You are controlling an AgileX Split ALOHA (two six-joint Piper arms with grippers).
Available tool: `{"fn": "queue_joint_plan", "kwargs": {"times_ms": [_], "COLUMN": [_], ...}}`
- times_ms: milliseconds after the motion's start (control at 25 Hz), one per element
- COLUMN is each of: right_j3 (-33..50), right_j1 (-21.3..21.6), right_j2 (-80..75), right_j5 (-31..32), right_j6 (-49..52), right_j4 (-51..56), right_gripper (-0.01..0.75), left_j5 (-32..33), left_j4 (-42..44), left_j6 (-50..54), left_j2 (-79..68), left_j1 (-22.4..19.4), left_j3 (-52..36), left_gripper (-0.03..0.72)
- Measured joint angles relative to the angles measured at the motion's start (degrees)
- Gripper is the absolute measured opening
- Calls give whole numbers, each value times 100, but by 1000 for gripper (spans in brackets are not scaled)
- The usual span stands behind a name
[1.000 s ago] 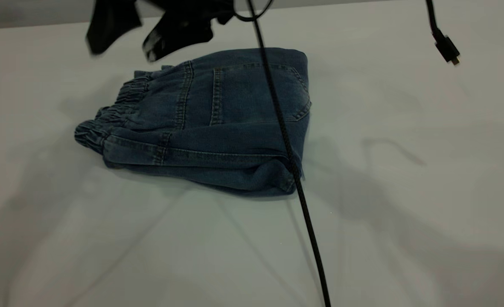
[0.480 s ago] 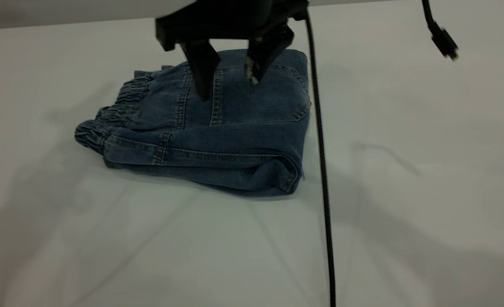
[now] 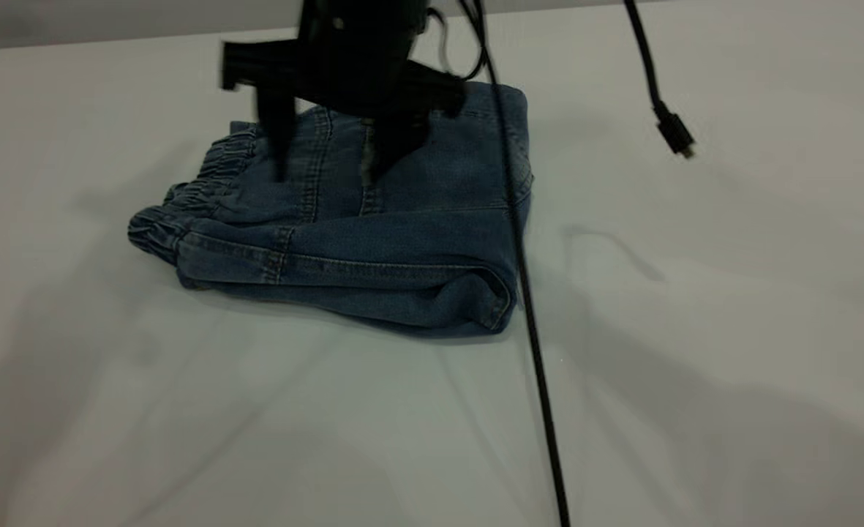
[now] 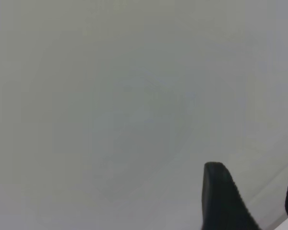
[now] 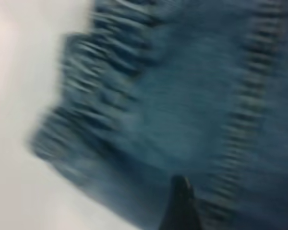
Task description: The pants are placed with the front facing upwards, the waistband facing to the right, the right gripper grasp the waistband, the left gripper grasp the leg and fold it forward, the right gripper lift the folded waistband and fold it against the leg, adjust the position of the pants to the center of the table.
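Hovering spread-fingered and empty above the folded pants (image 3: 344, 219) near the waistband (image 3: 197, 192), the right gripper (image 3: 325, 172) probably starts the centring step, needing a grip next.

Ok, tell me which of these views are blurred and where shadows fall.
Exterior view: the right gripper above the pants is smeared; soft shadows spread over the table. Right wrist view: denim and waistband streaked. Left wrist view: featureless pale surface, one dark finger sharp.

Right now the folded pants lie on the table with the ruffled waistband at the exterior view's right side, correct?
Not quite: the pants lie folded on the table, but the exterior view shows the waistband at its left side, not its right.
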State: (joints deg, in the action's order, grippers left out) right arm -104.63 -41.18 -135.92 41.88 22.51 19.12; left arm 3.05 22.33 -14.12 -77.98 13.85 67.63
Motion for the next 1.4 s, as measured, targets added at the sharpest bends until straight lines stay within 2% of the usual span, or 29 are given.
{"fn": "queue_joint_plan", "kwargs": {"times_ms": [240,520,1080,1280,1400], "right_j3": [-639,-886,-977,-1015,-1165], "right_j1": [-30,-114,-114,-115,-115], "right_j2": [-616,-1054,-1042,-1020,-910], "right_j5": [300,404,1956,2675,2793], "right_j6": [1131,1294,-290,-339,-339], "right_j4": [706,769,471,-253,-439], "right_gripper": [473,472,470,470,470], "left_j5": [-5,25,-5,-23,-23], "left_j4": [0,0,0,0,5], "left_j6": [17,160,136,136,203], "left_j2": [0,86,153,169,169], "left_j1": [0,0,0,0,0], "left_j3": [0,0,0,0,0], "left_gripper": [309,309,309,309,309]}}
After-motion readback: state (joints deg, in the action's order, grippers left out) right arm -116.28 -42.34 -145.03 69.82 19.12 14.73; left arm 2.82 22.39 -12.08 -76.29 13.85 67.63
